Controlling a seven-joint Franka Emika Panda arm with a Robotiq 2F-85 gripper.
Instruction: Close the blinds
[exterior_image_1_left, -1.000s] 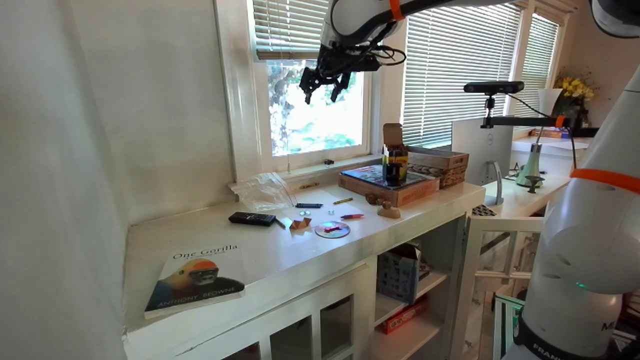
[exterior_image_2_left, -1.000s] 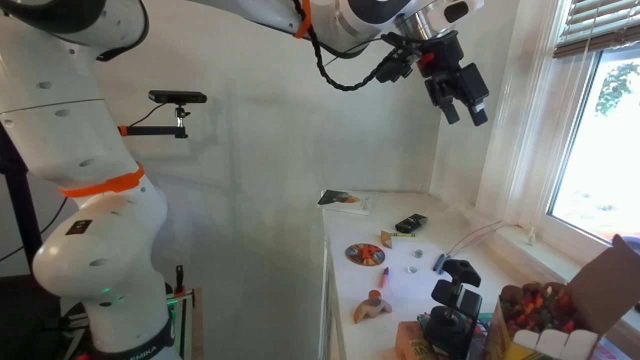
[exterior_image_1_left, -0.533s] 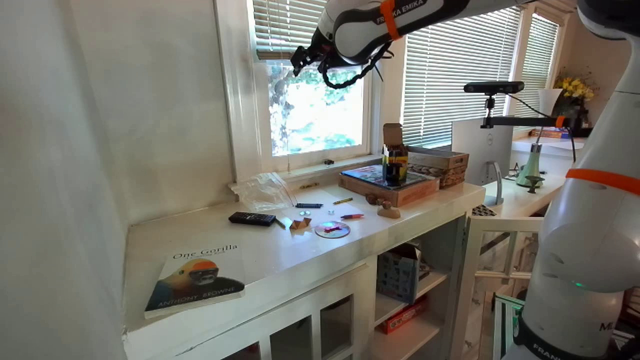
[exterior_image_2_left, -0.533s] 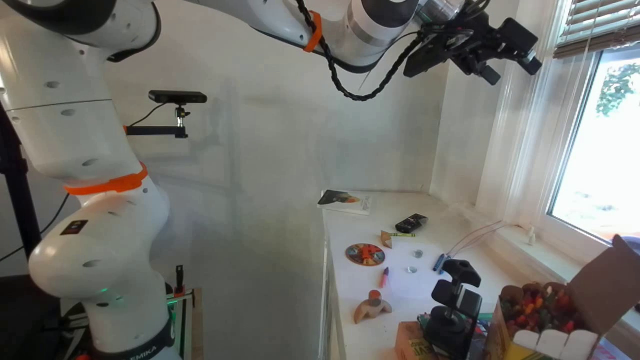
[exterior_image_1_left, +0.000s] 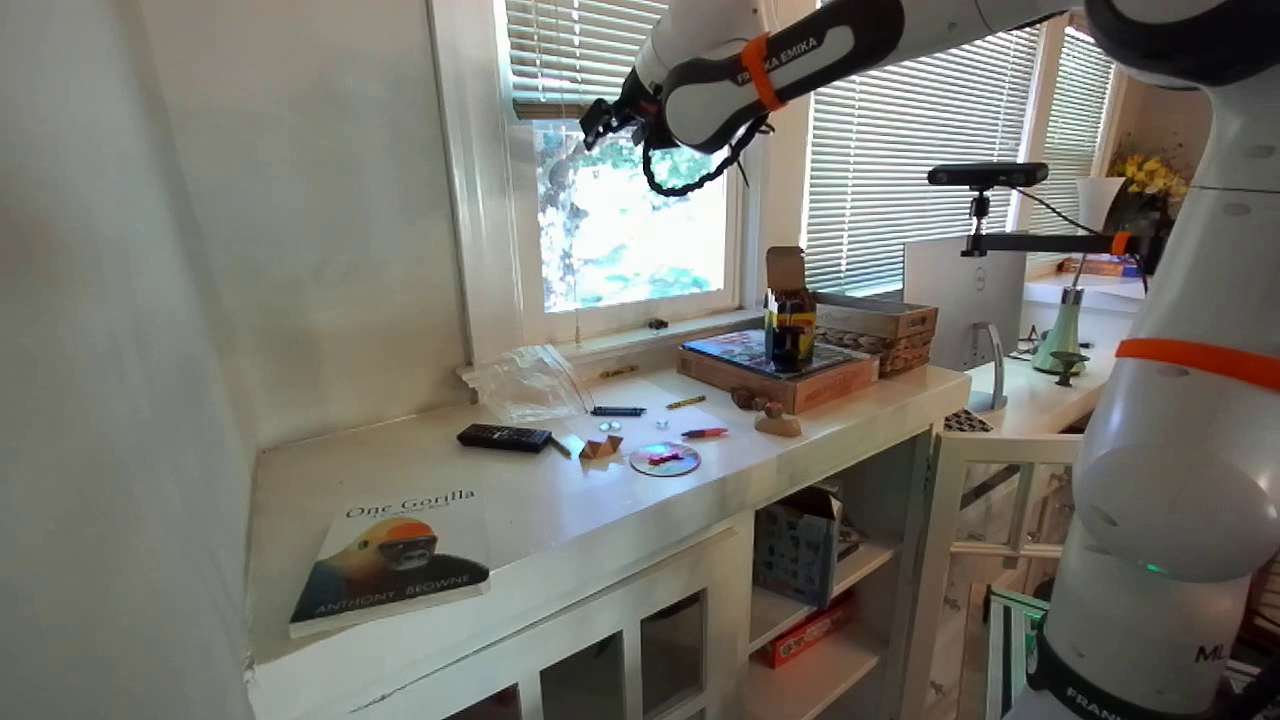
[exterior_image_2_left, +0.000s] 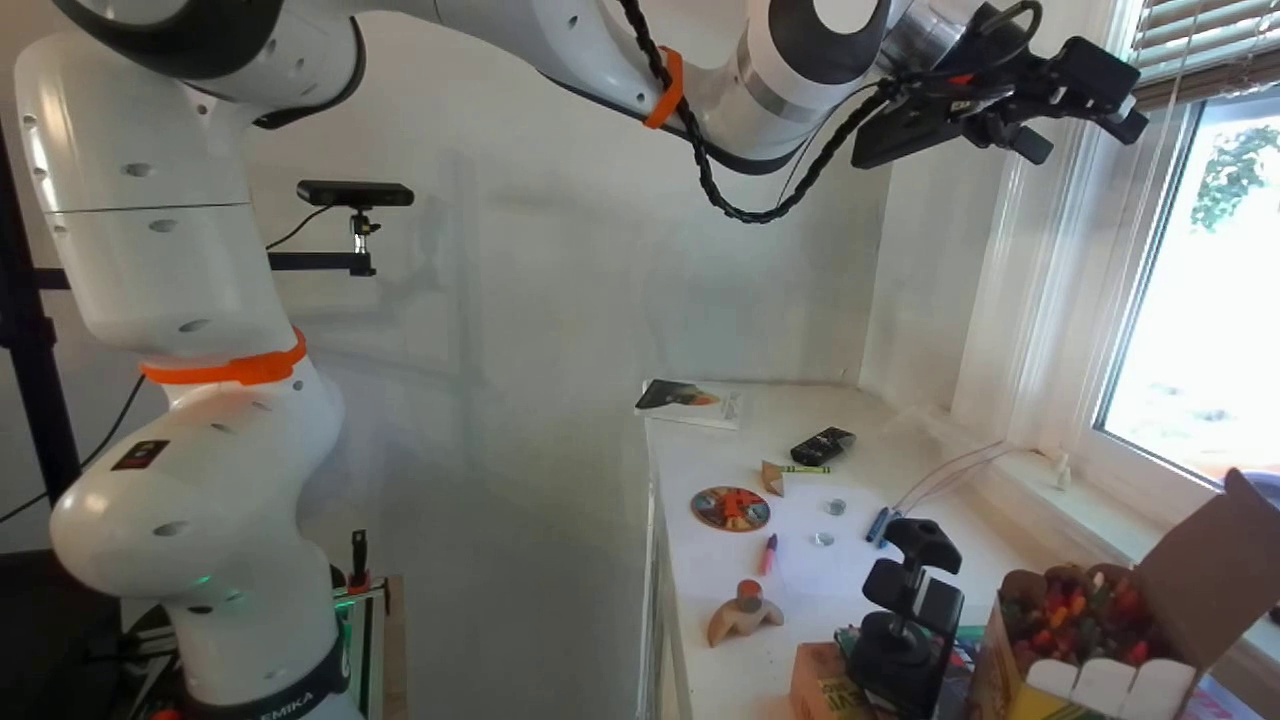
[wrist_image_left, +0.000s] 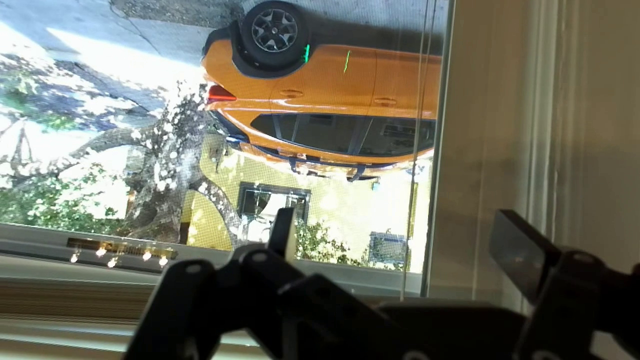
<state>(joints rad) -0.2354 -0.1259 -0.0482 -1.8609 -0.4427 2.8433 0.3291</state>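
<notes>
The white venetian blinds (exterior_image_1_left: 575, 50) hang raised over the upper part of the window, with their bottom rail (exterior_image_1_left: 555, 110) above the bare glass. They also show at the upper right in an exterior view (exterior_image_2_left: 1205, 45). In the upside-down wrist view their bottom rail (wrist_image_left: 75, 302) lies at the lower left, partly behind the gripper. Thin cords (wrist_image_left: 416, 150) run down past the glass. My gripper (exterior_image_2_left: 1083, 140) is open and empty, pointing at the window near the rail's height. In the wrist view the cords pass between its spread fingers (wrist_image_left: 398, 237), apparently beyond them.
The white window frame (exterior_image_1_left: 475, 200) and side wall are close to the gripper. On the counter (exterior_image_1_left: 400, 470) below lie a book (exterior_image_1_left: 400, 560), a remote (exterior_image_1_left: 503, 438), crayons and a disc (exterior_image_1_left: 665, 459). A crayon box (exterior_image_2_left: 1095, 640) and a black clamp (exterior_image_2_left: 905, 620) stand nearer that camera.
My gripper has swung from pointing down to pointing at the window. It has moved up and closer to the window and blinds. The blinds have not moved, and the fingers stay open.
</notes>
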